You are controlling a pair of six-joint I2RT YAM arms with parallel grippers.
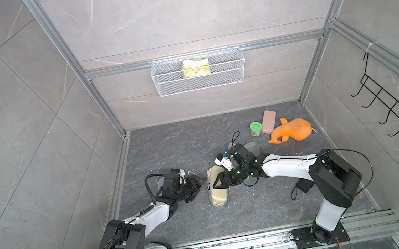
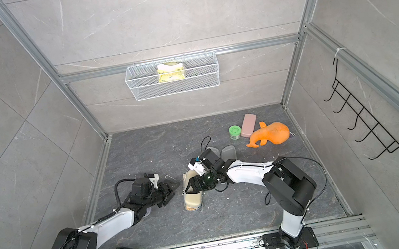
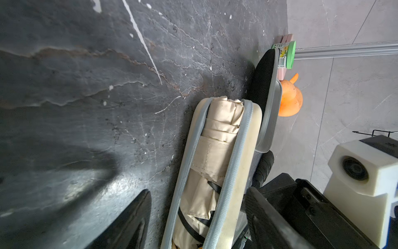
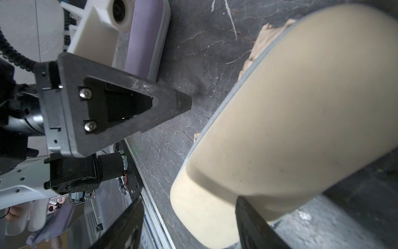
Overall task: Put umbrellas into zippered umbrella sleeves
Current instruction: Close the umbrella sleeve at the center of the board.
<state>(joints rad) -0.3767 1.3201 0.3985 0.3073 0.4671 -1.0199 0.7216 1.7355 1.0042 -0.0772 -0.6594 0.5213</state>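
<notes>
left gripper: my left gripper (image 1: 194,185) stood spread and held nothing. its tips stopped just short of the cream sleeve's side, with bare floor between.
right gripper: my right gripper (image 1: 215,185) reached over the cream sleeve from the other side with its fingers (image 4: 252,222) apart. one lay against the shell and the other stood clear of it, so there was no pinch.
cream sleeve: the cream sleeve (image 1: 218,196) lay mid-floor between my two arms, its grey zipper unclosed along the length i could see.
cream umbrella: the cream umbrella (image 3: 217,138) sat inside that sleeve, folded fabric showing through the gap.
lilac sleeve: the lilac sleeve (image 4: 146,36) lay on the floor beneath my left wrist.
black sleeve: the black sleeve (image 3: 261,82) lay just beyond the cream one, its grey edge showing.
writing: the green jar (image 3: 286,54) carried a label with a barcode — i could not read its words. the yellow packet (image 1: 196,67) in the wire basket (image 1: 201,86) bore print too small to read.
far corner: the pink case (image 1: 268,121) lay between the jar and the orange plush toy (image 1: 293,130).
</notes>
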